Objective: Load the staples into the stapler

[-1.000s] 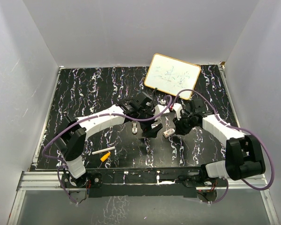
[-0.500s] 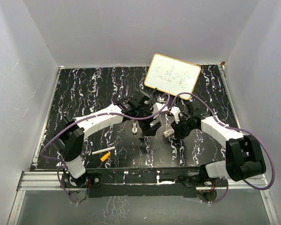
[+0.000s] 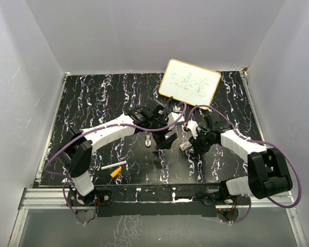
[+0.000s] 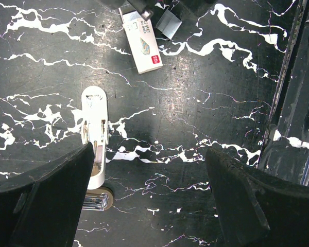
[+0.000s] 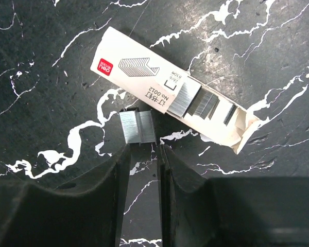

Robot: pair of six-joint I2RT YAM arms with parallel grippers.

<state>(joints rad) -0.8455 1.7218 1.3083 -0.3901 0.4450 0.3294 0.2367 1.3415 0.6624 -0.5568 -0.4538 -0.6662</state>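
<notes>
R gripper edged left, staple strip at its tip.

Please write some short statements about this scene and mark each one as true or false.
1. The staple box is open, with staples visible at its open end. True.
2. The left gripper has its jaws shut on the stapler. False: the jaws are wide open; the stapler lies on the table.
3. A whiteboard is at the table's far edge. True.
4. The orange piece lies inside the staple box. False: it lies on the table beside the white stick.
</notes>
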